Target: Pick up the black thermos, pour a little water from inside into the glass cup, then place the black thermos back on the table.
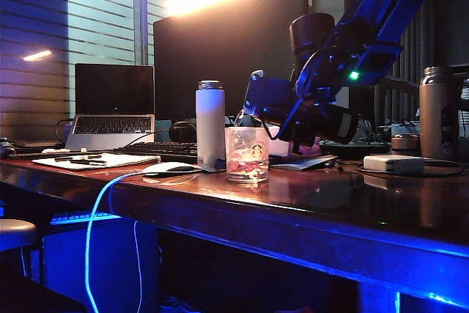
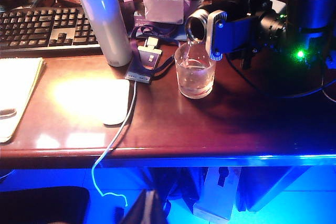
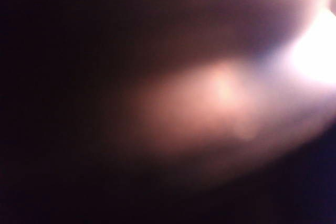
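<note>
The black thermos (image 1: 330, 124) lies tipped almost level above the table (image 1: 330, 203), with my right gripper (image 1: 267, 100) shut round it near the neck. Its shiny mouth (image 2: 191, 24) hangs just over the rim of the glass cup (image 2: 195, 72), which holds a little water. One blue-white finger (image 2: 215, 35) shows beside the mouth. The cup (image 1: 247, 153) stands upright near the table's front edge (image 2: 236, 150). The right wrist view is only a dark blur. My left gripper (image 2: 149, 208) is held back off the table's front edge, its fingers together and empty.
A white bottle (image 2: 105, 24) stands just left of the cup. A white mouse (image 2: 113, 103) and a cable lie in front of the bottle. A keyboard (image 2: 42, 27), papers (image 2: 16, 93), a laptop (image 1: 113, 108) and a monitor (image 1: 227, 56) stand behind. A bronze flask (image 1: 437, 111) is far right.
</note>
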Controlling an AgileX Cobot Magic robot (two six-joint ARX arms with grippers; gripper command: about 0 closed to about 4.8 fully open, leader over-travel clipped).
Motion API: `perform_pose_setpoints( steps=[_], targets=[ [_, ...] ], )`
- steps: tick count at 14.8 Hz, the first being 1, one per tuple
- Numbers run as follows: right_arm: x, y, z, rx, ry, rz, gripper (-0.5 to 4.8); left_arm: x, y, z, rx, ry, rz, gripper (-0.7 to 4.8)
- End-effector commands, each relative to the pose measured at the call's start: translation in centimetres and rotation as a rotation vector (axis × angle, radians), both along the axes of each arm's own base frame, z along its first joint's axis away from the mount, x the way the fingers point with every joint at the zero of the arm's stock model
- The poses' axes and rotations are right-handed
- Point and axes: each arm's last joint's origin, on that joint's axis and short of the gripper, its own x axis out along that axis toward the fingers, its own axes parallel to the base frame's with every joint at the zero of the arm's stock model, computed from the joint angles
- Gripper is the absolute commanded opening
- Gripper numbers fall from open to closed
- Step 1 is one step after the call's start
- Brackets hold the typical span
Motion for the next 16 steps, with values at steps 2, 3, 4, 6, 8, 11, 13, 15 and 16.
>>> perform_pose_setpoints(
  steps=[2, 3, 4, 6, 8, 11, 13, 15, 16],
  targets=[
    [0.19, -0.26, 1.81, 0.031, -0.093, -0.013, 0.10, -0.13, -0.02, 0.34, -0.006, -0.019, -0.003, -0.05],
    [0.20, -0.31, 1.80, 0.031, -0.093, -0.014, 0.10, -0.13, -0.02, 0.34, -0.006, -0.019, -0.003, -0.05],
    [0.21, -0.31, 1.80, 0.031, -0.092, -0.013, 0.10, -0.13, -0.02, 0.34, -0.006, -0.019, -0.003, -0.05],
    [0.20, -0.30, 1.75, 0.029, -0.087, -0.009, 0.10, -0.13, -0.02, 0.34, -0.006, -0.019, -0.003, -0.05],
    [0.20, -0.32, 1.62, 0.023, -0.074, -0.010, 0.10, -0.13, -0.02, 0.34, -0.006, -0.019, -0.003, -0.05],
    [0.20, -0.32, 1.60, 0.005, -0.072, -0.008, 0.10, -0.13, -0.02, 0.34, -0.006, -0.019, -0.003, -0.05],
    [0.20, -0.32, 1.60, 0.005, -0.072, -0.008, 0.10, -0.13, -0.02, 0.34, -0.006, -0.019, -0.003, -0.05],
    [0.20, -0.30, 1.60, 0.035, -0.072, -0.002, 0.10, -0.13, -0.02, 0.34, -0.006, -0.019, -0.003, -0.05],
    [0.20, -0.28, 1.60, 0.060, -0.072, -0.001, 0.10, -0.13, -0.02, 0.34, -0.006, -0.019, -0.003, -0.05]
  ],
)
